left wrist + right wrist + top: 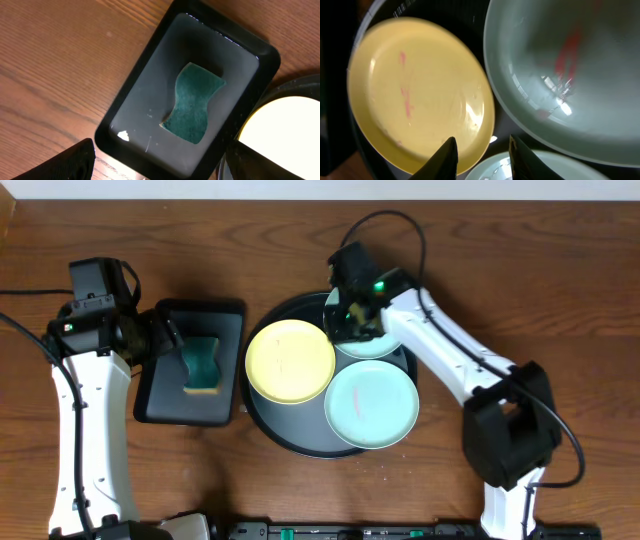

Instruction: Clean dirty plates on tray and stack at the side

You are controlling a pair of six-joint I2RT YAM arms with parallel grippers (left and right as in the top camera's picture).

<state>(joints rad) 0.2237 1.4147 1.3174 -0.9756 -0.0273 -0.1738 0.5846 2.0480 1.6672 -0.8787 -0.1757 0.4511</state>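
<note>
three plates (290,360) on the tray (295,432); left tool (160,152) apart, right tool (482,150) seemingly apart.

Rear mint plate (381,346) half hidden (under right arm (440,340)).

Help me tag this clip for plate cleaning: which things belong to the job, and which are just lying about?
Job: yellow plate, front mint plate, rear mint plate, round tray, sponge, small tray under it.
Lying about: arm cables, wooden table.
</note>
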